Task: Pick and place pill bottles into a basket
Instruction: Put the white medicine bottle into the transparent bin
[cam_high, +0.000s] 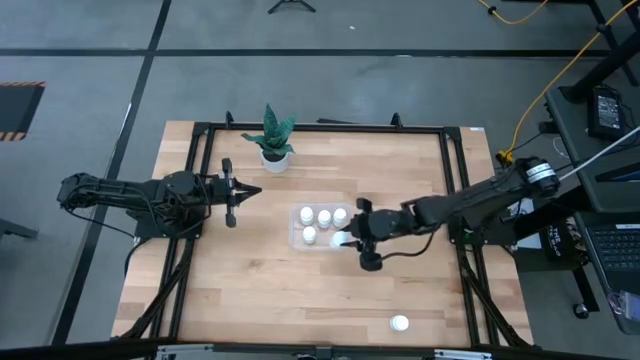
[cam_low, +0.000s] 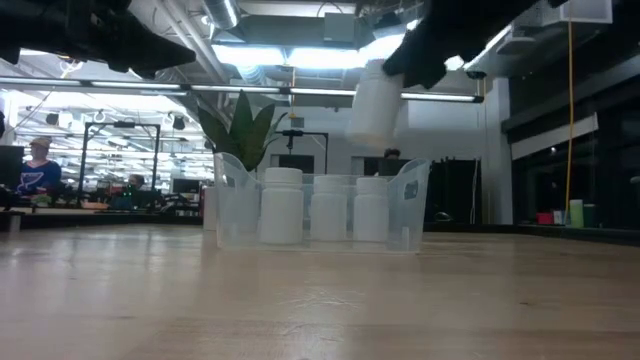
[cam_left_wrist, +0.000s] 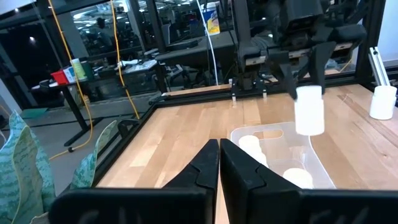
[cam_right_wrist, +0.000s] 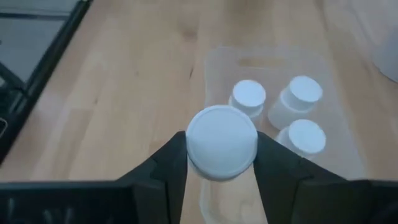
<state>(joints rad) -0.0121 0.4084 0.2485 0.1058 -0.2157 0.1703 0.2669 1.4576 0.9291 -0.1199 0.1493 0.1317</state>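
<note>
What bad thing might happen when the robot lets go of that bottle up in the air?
1. The right gripper holds a pill bottle high above the basket. Dropped from there, it might bounce out or tip over.
2. Four bottles already stand inside, so it may land on one and knock it down.
3. It hangs near the basket's edge and could miss onto the table.

The basket (cam_high: 296, 238) sits near the middle of the counter (cam_high: 250, 290), with four pill bottles (cam_high: 324, 216) standing inside it. Behind it, toward the far edge, stands a potted plant (cam_high: 273, 140). The right hand (cam_high: 347, 238) hangs above the basket's right side — a bottle (cam_low: 374, 108) between its fingers. One more bottle (cam_high: 400, 323) stands alone near the front edge, well apart. The left hand (cam_high: 250, 192) waits left of the basket, beside the plant.
</note>
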